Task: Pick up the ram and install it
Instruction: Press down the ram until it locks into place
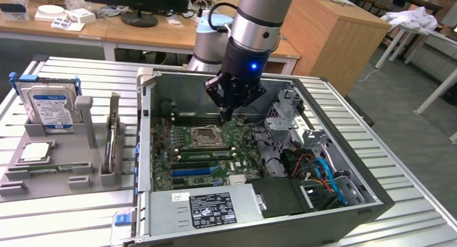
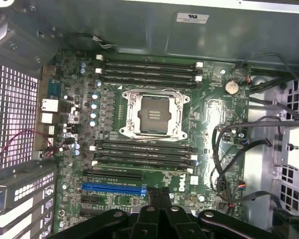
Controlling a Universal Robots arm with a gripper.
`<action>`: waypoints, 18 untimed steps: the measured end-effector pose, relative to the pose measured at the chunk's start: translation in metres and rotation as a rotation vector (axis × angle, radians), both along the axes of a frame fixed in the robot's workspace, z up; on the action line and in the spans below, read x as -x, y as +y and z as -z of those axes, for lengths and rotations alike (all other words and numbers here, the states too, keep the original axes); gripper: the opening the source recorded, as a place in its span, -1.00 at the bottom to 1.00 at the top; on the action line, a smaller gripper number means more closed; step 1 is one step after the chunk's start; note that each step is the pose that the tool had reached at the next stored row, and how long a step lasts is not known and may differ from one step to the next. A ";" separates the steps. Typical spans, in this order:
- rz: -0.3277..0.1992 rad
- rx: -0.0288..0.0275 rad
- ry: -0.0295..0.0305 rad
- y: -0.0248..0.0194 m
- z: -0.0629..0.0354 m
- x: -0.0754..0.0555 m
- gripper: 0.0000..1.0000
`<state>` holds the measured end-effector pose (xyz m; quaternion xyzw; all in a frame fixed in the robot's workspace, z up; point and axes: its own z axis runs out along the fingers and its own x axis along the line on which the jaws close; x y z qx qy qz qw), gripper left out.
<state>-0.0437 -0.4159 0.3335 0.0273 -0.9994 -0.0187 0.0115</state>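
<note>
The ram (image 1: 50, 168), a thin green stick, lies flat in the grey holder (image 1: 43, 180) at the exterior view's left, outside the computer case. My gripper (image 1: 227, 116) hangs inside the open case (image 1: 146, 151), well away from the ram. It is shut with nothing between its fingers, high above the motherboard. In the wrist view the shut gripper (image 2: 159, 193) points at the motherboard (image 2: 214, 107). There the socket (image 2: 153, 113) sits between two banks of memory slots (image 2: 147, 71) (image 2: 144, 153).
A hard drive (image 1: 51, 105) stands upright in the holder, with a silver processor chip (image 1: 36, 151) lying in front of it. A thin card (image 1: 112, 140) stands on edge beside them. A power supply (image 1: 207, 207), drive cage (image 1: 289, 110) and cables (image 1: 321, 169) crowd the case's near and right parts.
</note>
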 end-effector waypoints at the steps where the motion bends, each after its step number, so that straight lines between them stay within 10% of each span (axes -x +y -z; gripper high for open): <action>1: 0.010 0.0000 0.0003 0.0000 0.0001 0.000 -0.79; 18: 0.067 0.0000 0.0005 0.0000 0.0000 0.007 -0.79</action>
